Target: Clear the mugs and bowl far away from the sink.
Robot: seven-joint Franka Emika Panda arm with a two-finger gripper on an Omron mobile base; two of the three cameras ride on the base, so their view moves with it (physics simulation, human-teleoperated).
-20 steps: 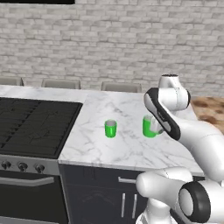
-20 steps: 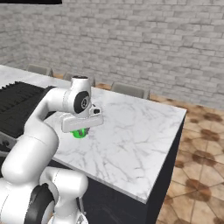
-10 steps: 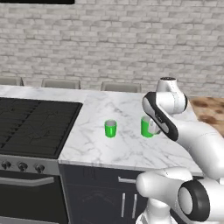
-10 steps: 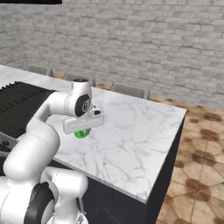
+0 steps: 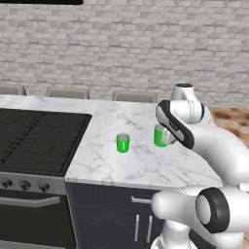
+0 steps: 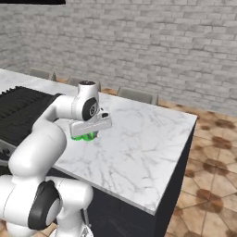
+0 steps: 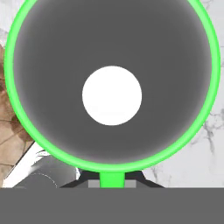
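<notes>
From the left base view, two green mugs sit on the white marble counter (image 5: 131,165). One mug (image 5: 123,143) stands free near the middle of the picture, upright, just right of the black stove (image 5: 34,138). The second mug (image 5: 159,135) is at about three o'clock from the first, apart from it, and the arm's hand covers its right side. I cannot see the claw's tips here.

From the right base view, the arm bends over the counter and its hand sits low at about nine o'clock of the picture's middle. A bit of the held mug (image 6: 84,136) peeks out green under the hand. The stove (image 6: 18,109) lies further toward nine o'clock, and brown tiled floor (image 6: 210,176) runs along the right.

In the hand view, I look straight down into that mug (image 7: 112,52), grey inside with a bright green rim. Its handle (image 7: 112,179) points to six o'clock, and the claw (image 7: 112,180) is nearly closed, pinched on the handle there. Marble shows at three o'clock.
</notes>
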